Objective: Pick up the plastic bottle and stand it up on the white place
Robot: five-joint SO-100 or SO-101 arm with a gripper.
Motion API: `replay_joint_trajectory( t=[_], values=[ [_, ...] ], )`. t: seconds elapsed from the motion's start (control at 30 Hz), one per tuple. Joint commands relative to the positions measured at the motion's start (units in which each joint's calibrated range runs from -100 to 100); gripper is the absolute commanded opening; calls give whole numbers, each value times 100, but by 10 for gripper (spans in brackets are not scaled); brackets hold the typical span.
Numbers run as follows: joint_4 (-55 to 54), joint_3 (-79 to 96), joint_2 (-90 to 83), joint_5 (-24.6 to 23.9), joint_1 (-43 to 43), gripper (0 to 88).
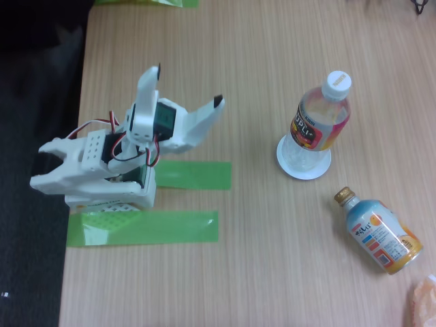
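The clear ribbed plastic bottle (pixel 319 119) with a white cap and a black, red and yellow label stands upright on the small round white plate (pixel 303 168) at the right of the fixed view. My white gripper (pixel 189 84) is folded back over the arm's base at the left, far from the bottle. Its two fingers are spread wide apart and hold nothing.
A shorter bottle (pixel 377 231) with a gold cap and blue-orange label lies on its side at the lower right. Two green tape strips (pixel 170 225) mark the wooden table by the arm's base. The table's left edge borders dark floor. An orange object (pixel 424 303) peeks in at the bottom right corner.
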Motion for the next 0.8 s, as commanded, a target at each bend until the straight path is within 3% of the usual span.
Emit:
replay_joint_trajectory(
  t=[0.0, 0.2, 0.47, 0.77],
  values=[
    [-53, -12, -17, 24, 157, 339],
    [-44, 6, -17, 24, 135, 330],
    [-70, 178, -17, 380, 179, 177],
    [-3083, 1011, -17, 380, 135, 169]
  ],
)
